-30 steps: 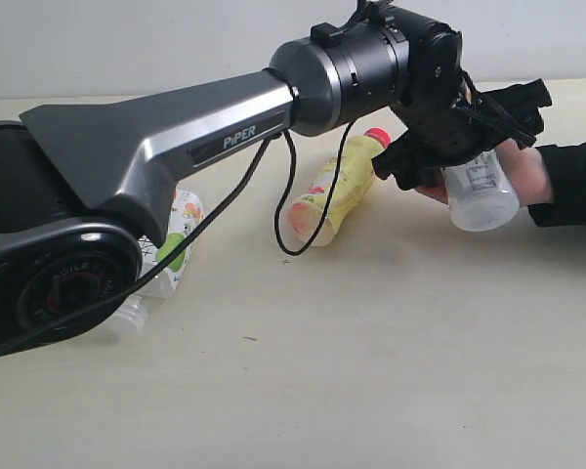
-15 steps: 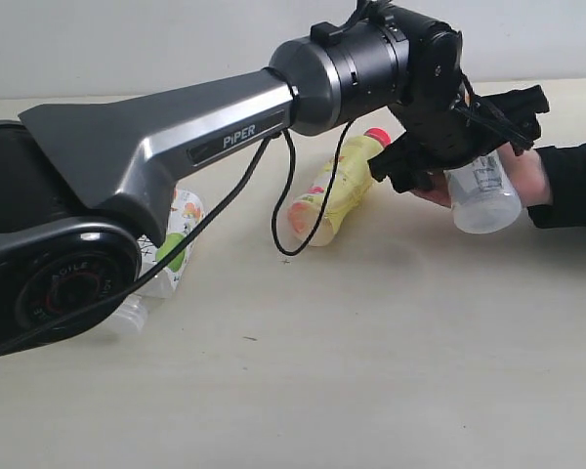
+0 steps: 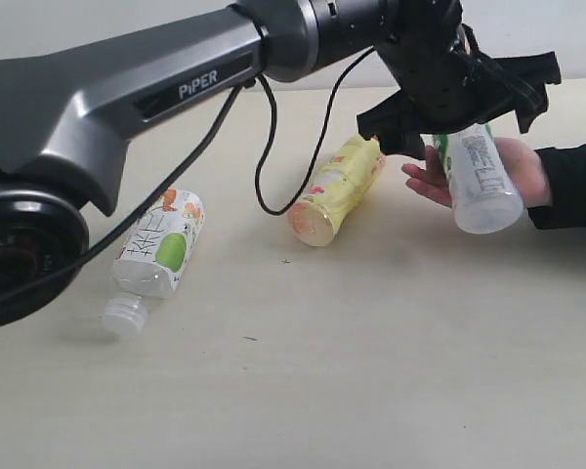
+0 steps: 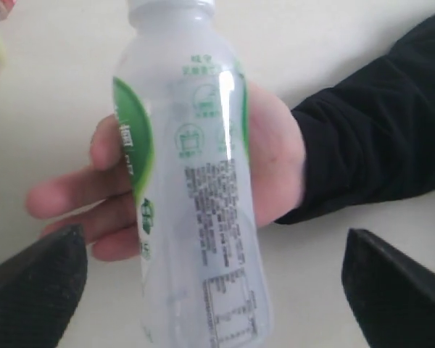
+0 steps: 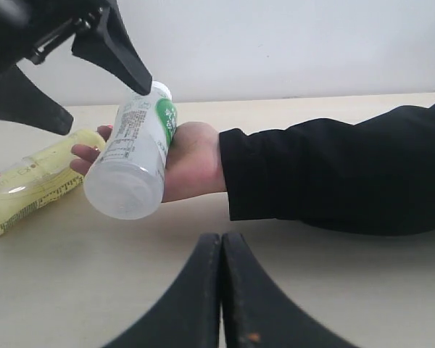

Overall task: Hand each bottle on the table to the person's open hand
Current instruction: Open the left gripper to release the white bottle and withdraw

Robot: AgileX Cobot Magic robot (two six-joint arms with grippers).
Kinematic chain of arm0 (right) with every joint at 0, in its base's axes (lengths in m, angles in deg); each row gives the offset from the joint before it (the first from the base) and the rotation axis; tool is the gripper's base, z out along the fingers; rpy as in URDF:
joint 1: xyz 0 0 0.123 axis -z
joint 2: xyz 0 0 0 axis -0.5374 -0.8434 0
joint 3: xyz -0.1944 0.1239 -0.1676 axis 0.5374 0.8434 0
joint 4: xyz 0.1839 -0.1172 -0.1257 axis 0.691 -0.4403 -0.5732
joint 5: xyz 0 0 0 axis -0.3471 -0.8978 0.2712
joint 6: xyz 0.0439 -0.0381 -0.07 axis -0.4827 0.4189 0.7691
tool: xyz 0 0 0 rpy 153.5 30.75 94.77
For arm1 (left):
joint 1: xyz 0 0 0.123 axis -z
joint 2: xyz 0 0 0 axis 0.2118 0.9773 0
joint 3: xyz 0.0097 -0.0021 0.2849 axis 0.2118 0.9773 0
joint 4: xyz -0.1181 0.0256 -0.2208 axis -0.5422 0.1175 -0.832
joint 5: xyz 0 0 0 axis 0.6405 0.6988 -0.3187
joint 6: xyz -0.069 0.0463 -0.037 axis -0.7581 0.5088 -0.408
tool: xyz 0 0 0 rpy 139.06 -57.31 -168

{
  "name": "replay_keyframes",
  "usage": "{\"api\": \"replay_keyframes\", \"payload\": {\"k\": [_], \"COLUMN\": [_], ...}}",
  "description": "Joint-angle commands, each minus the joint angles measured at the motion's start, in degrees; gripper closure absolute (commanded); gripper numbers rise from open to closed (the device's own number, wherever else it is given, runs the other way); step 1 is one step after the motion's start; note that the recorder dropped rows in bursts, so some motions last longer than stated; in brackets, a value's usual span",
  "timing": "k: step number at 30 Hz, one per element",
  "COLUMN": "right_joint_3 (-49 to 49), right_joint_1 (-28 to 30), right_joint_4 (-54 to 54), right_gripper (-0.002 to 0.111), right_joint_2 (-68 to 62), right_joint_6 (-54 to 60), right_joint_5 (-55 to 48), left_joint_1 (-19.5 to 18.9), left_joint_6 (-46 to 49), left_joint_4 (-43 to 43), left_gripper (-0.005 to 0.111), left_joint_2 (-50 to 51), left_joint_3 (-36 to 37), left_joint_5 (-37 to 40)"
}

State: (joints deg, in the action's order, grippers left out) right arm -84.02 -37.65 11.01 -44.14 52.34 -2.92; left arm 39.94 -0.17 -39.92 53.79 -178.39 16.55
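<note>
Lying nearest in the exterior view, well apart from the left fingers, the squarish clear bottle rests on its side on the pale, matte table. Its white-green fruit label wraps flat faces, and its neck points forward. Farther back, just beside those fingers, the yellow bottle also lies flat, with its round base toward the camera. Its cap end is hidden there behind one dark finger.

Between the left fingers, touched by neither, the white bottle lies across the person's hand. It is smooth, frosted, cylindrical plastic with a green band and fine print. The left fingers are spread wide, black and finely textured, holding nothing, one on each side of the bottle. The left wrist view cuts off the bottle's base and most of its cap. A black fabric sleeve covers the person's wrist.

The right fingers, smooth black blades, press together with nothing between them, well above the table, away from the hand. A plain pale wall stands farthest back.
</note>
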Motion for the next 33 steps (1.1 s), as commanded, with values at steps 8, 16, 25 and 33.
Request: {"api": "replay_keyframes", "payload": {"k": [8, 16, 25, 33], "right_joint_3": [0.3, 0.3, 0.3, 0.3], "right_joint_1": [0.3, 0.3, 0.3, 0.3], "right_joint_4": [0.3, 0.3, 0.3, 0.3], "right_gripper": [0.108, 0.108, 0.108, 0.108], "right_joint_2": [0.3, 0.3, 0.3, 0.3], "right_joint_6": [0.0, 0.0, 0.0, 0.0], "right_joint_5": [0.7, 0.7, 0.7, 0.5], "left_joint_1": [-0.1, -0.1, -0.1, -0.2], "left_joint_6": [16.3, 30.6, 37.6, 40.1], "left_joint_4": [-6.0, -5.0, -4.3, -3.9], "left_gripper": [0.016, 0.016, 0.016, 0.016], "left_joint_2": [-7.7, -11.8, -13.7, -15.5], "left_joint_3": [-0.3, -0.3, 1.4, 1.4], "left_joint_5": [7.6, 17.5, 17.5, 17.5]}}
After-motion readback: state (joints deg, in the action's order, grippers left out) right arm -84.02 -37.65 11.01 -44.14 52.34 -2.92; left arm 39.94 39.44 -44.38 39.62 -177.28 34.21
